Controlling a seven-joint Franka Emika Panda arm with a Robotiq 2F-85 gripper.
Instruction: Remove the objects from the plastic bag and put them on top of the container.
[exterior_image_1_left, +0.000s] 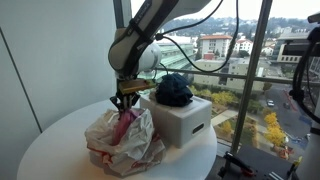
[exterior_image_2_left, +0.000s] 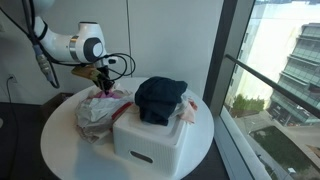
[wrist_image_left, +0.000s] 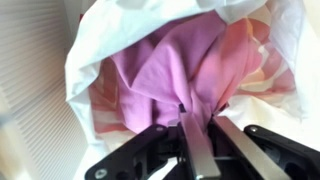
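Pincer (wrist_image_left: 192, 115) clamped on pink cloth (wrist_image_left: 165, 65) fold, just inside plastic bag (wrist_image_left: 85, 45) mouth

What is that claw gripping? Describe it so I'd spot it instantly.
On the round white table, beside the white container, sits a crumpled plastic bag. In its open mouth lies the pink cloth, pinched by the gripper. Unlike the dark blue cloth atop the container, it is pink and bagged.
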